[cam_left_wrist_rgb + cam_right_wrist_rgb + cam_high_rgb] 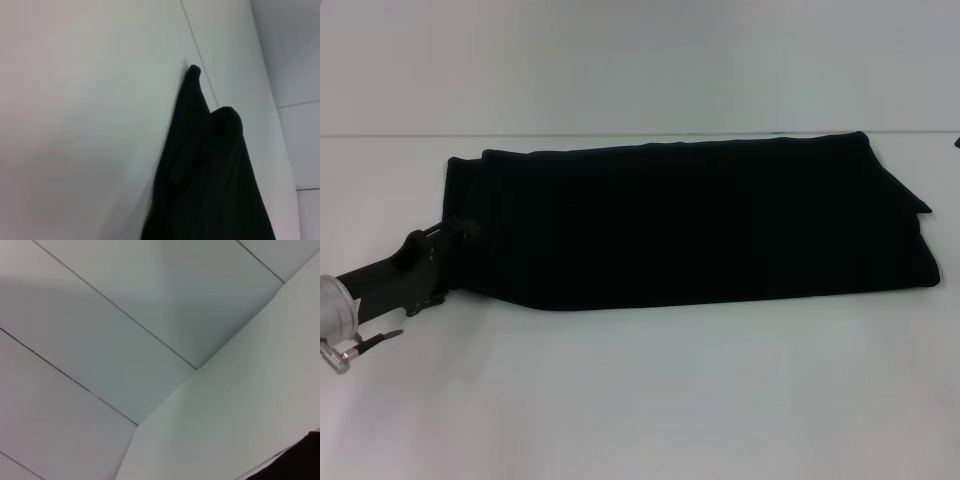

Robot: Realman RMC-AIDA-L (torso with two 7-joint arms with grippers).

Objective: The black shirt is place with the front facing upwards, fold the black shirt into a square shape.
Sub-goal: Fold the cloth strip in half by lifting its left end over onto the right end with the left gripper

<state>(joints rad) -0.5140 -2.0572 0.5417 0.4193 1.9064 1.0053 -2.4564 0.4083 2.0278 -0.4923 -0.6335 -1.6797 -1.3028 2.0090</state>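
Note:
The black shirt [700, 215] lies on the white table as a long folded strip running left to right, plain black side up, with no lettering showing. My left gripper [458, 234] is at the strip's left end, right against the cloth edge, its arm reaching in from the lower left. In the left wrist view the black shirt [210, 175] fills the lower part, rising to two bunched peaks. My right gripper is out of view.
The white table [640, 390] spreads wide in front of the shirt, and its far edge [400, 135] runs just behind it. The right wrist view shows pale panels and a bit of the black shirt.

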